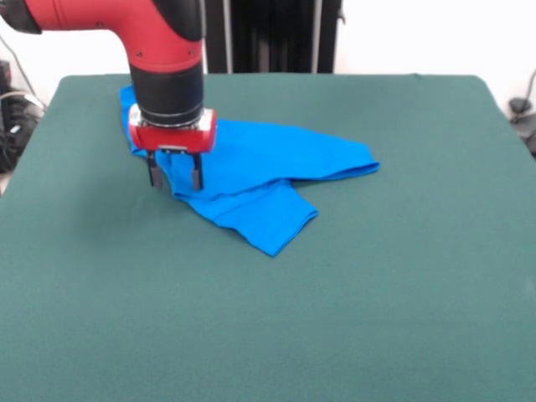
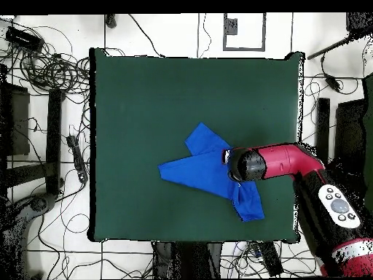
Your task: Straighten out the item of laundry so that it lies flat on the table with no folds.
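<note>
Clearly crumpled, the blue shirt (image 1: 251, 180) lies folded over itself on the green table (image 1: 352, 293), left of centre in the front view. Its long axis there runs from about ten o'clock to four o'clock, with one flap pointing toward three o'clock and another toward five. No print shows. The arm (image 1: 163, 50) hides the shirt's ten o'clock end. The claw (image 1: 175, 172) hangs at the shirt's left edge, its two fingers (image 1: 197, 172) apart, gripping nothing.
</note>
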{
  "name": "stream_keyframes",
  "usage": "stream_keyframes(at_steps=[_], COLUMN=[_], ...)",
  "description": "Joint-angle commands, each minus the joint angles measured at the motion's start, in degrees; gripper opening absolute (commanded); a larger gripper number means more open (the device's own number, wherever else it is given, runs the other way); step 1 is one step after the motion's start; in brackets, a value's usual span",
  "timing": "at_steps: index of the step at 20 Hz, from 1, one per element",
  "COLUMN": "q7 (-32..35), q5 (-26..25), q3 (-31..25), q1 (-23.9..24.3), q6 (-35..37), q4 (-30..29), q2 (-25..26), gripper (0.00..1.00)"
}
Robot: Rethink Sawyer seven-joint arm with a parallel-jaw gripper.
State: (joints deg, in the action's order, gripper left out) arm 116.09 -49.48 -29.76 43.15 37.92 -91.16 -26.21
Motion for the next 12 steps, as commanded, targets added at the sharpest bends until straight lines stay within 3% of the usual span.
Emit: stream_keyframes(at_steps=[1,12], q7=[0.8,1.4], q5=[-1.2,1.0], q3=[1.3,2.1], q1=[-4.8,-5.1], q6=[-3.9,-4.4], q4=[2.3,-1.6], q2=[2.5,-1.0], gripper=[1.00,1.00])
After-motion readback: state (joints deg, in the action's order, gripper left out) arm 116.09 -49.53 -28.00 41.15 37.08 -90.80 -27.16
